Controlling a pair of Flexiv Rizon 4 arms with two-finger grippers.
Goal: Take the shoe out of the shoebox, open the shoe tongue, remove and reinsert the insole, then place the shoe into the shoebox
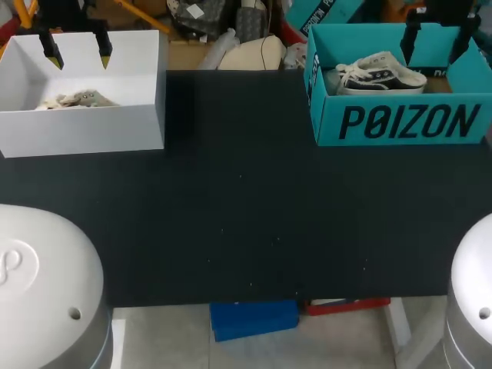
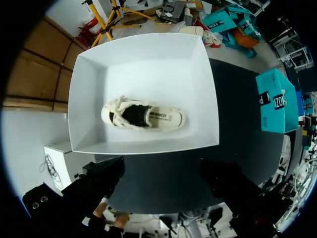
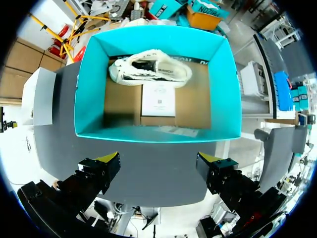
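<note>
Shoe (image 1: 380, 73) of pale canvas with a dark opening rests on its sole inside the teal shoebox (image 1: 407, 123) at the far right of the desk (image 1: 246, 215). From the right wrist the same shoe (image 3: 151, 70) lies lengthwise against the box's far wall, its laces loose. The teal shoebox (image 3: 89, 89) has a brown cardboard floor, with a white printed sheet (image 3: 158, 101) lying flat just on the near side of the shoe.

The right pincer (image 1: 438, 42) hangs above this box with its fingers wide apart and gripping nothing. In its own view the right pincer (image 3: 159, 158) shows both yellow tips over the dark desk, on the near side of the box's near wall.

At the far left stands a white shoebox (image 1: 84, 131), lid off, well apart from the teal one. A cream shoe (image 1: 77, 100) lies in it. Seen from the left wrist, the cream shoe (image 2: 142, 116) sits near the middle of the white shoebox (image 2: 79, 99), dark opening upward.

The left pincer (image 1: 78, 56) hovers over the white box, fingers spread and touching nothing. In its own view the left pincer (image 2: 161, 171) sits on the near side of that box.
</note>
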